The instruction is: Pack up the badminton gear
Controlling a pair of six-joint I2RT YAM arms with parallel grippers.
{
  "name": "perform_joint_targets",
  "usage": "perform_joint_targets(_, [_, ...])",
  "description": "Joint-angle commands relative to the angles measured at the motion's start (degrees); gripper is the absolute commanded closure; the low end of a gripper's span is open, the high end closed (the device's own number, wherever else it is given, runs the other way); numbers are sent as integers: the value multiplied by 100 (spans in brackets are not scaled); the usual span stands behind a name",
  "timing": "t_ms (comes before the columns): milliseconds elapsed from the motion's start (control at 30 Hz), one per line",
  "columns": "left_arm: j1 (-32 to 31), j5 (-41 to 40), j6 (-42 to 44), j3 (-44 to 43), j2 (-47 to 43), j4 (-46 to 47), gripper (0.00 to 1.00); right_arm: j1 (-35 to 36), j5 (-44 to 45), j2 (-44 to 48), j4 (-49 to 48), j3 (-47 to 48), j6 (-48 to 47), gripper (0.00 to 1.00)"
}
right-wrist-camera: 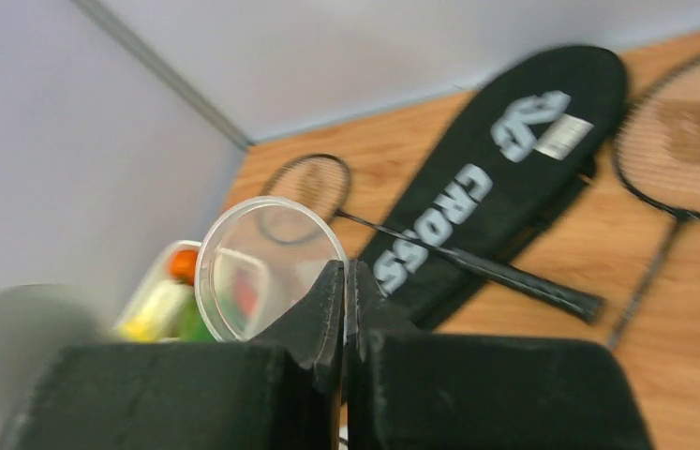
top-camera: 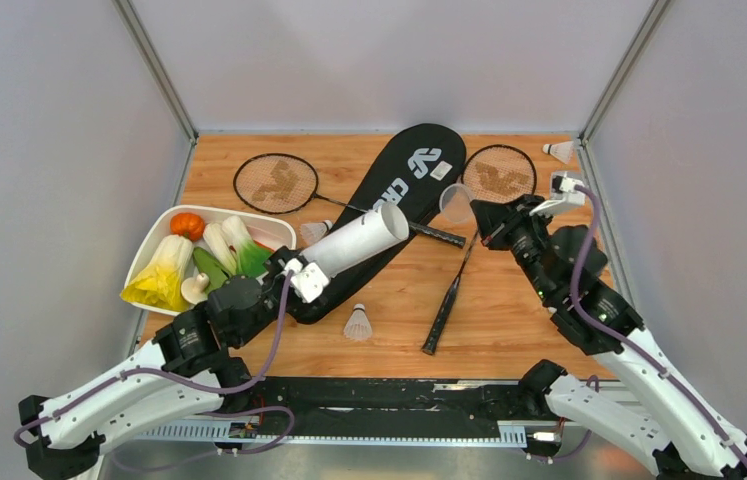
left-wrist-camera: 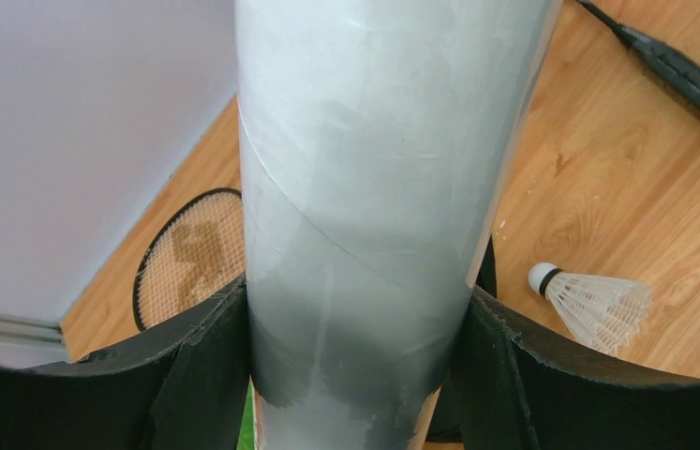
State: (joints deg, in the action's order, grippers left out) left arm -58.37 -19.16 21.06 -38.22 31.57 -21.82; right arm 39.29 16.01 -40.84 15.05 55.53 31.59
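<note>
Grey walls (top-camera: 369,60) enclose a wooden table (top-camera: 509,320), where a white tray (top-camera: 164,228) at the left holds toy vegetables (top-camera: 199,262). My left gripper (top-camera: 301,272) is clamped around the long white tube (top-camera: 364,240), which tilts over the black racket bag (top-camera: 399,190). My right gripper (right-wrist-camera: 346,272), fingers pressed together, pinches a clear round lid (right-wrist-camera: 261,272), while two rackets (top-camera: 274,183) and three shuttlecocks (top-camera: 356,322) lie loose around the bag.
</note>
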Motion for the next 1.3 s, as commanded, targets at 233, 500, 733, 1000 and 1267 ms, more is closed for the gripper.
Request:
perform_joint_targets(233, [19,174,-48,264,-760,764,53,-1310,1539,-931,1168,-1329,780,100])
perform_joint_targets(500, [19,306,-109,272,-794,772,53,-2402,1314,-1610,829,-2151,1042,100])
perform_joint_targets(733, [19,361,-111,318,-914,784,53,-2554,1140,-2244,300,-2406,1064,97])
perform_joint_targets(1000, [14,416,-223,347,-997,818,53,-2562,927,-2260,357,-2195,896,48])
perform_joint_targets(1267, [16,723,-353,312,-968,859,53,-2986,974,-2608,-494,-1174,-775,36])
